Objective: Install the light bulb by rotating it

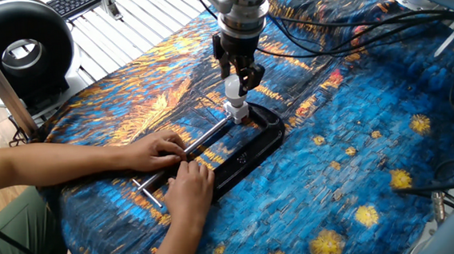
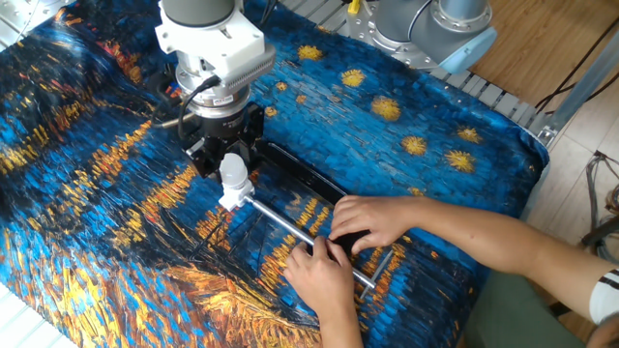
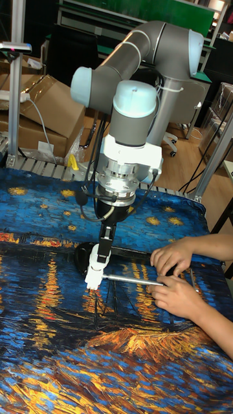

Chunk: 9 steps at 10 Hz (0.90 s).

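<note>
The light bulb, a small frosted-white globe, stands upright in a white socket base. The base is held at one end of a black C-clamp. My gripper points straight down over the bulb. Its black fingers flank the upper part of the globe, one on each side. A little room still shows between fingers and glass, so the gripper looks open. The fingers hide the bulb's top in the one fixed view.
A person's two hands hold the clamp's steel screw rod and black frame on the blue and orange painted cloth. A black ring-shaped device stands at the table's far left corner. Cables trail behind the arm.
</note>
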Motion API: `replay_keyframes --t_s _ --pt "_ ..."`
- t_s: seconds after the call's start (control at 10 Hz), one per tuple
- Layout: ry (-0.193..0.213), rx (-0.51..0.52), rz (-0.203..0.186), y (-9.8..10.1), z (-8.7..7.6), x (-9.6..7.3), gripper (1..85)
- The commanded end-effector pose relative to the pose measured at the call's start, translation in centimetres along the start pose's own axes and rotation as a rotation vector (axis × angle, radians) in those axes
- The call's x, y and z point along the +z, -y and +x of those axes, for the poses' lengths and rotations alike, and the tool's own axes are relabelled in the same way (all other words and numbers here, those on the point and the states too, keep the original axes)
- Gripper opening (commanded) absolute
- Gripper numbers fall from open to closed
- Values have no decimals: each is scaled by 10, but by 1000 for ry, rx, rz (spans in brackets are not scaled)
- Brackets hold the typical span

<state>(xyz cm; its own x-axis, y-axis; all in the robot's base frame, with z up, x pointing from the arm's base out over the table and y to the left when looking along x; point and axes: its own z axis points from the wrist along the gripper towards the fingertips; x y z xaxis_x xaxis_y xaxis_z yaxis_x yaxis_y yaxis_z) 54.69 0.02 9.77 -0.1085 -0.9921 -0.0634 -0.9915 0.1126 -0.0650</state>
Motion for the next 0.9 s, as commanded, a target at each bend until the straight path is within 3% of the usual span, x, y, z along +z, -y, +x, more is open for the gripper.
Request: replay_keyframes --t_s 0.0,0.8 --pt "12 11 -3 1 -2 1 590" --pt "-5 63 -12 -2 3 1 403"
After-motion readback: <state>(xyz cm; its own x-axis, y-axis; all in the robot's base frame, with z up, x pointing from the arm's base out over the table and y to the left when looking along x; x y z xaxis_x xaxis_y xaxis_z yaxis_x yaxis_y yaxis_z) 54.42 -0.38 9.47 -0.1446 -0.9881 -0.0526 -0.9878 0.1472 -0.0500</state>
